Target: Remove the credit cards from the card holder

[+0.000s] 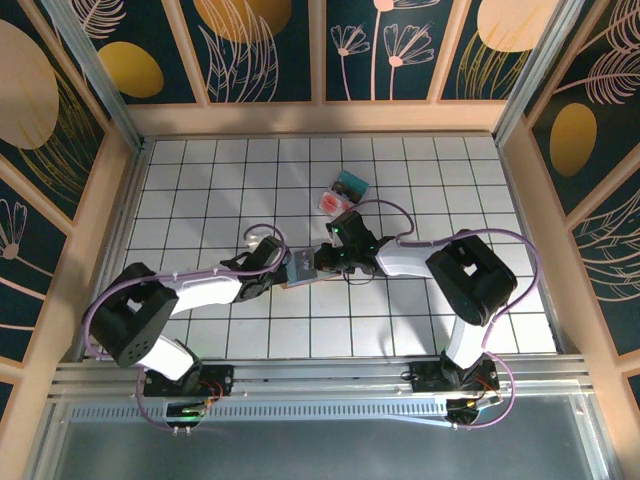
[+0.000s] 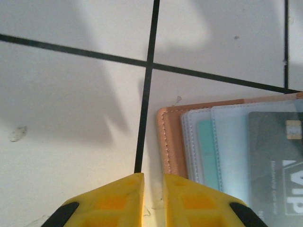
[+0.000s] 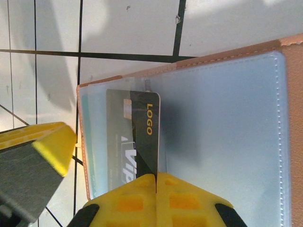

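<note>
**Right fingers** [image 3: 128,205]: closed together, pinching the near edge of one dark card [image 3: 142,137] marked "LOGO" and "VIP". The strip bearing "LOGO" is exposed. The rest of the card lies under a frosted sleeve of the card holder [image 3: 293,118].

**Left fingers** [image 2: 113,201]: a narrow gap stands between them, and it shows nothing but the white, black-lined tabletop [image 2: 71,118]. One finger overlaps the holder's tan stitched edge.

**Card holder**: one, lying open and flat between the two pairs of fingers, sleeves upward.

**Cards counted**: two. One is the dark card; the other is a teal card [image 2: 208,151] tucked in a sleeve close to the left fingers.

**Surroundings**: beyond the right fingers, apart from the holder, lies one clear box [image 1: 342,193] with red and teal contents. Seen from above, both wrists screen much of the holder.
</note>
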